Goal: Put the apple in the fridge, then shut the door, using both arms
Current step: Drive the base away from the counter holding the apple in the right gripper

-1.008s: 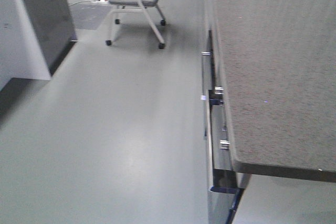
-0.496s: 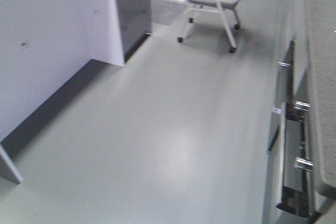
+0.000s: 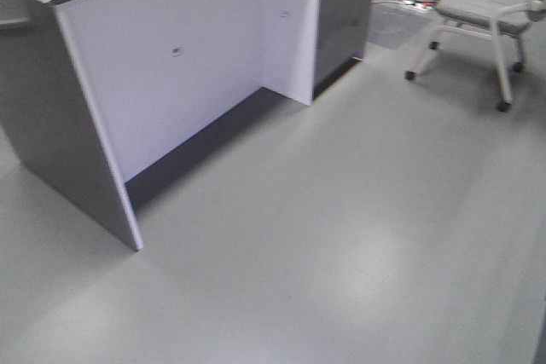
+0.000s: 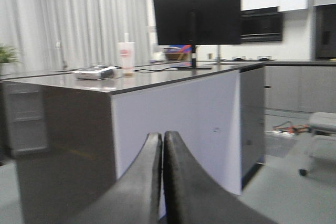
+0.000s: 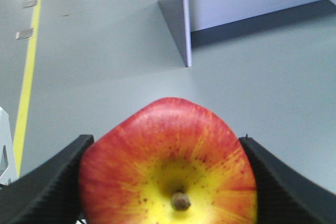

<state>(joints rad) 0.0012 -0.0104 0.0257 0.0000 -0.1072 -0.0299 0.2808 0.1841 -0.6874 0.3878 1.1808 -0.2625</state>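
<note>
The front view swings left: the island (image 3: 188, 66) (white panels, dark top) now fills the upper left, the chair (image 3: 482, 6) slides from top centre to the top right corner, and the speckled counter on the right leaves the frame.

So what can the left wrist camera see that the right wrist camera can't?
Only the left wrist view shows the black monitor, the white cup and the left end effector, shut with nothing in it. Only the right wrist view shows the apple, clamped in the right end effector, and a yellow floor line. Both show the grey floor and the counter's white panel.
</note>
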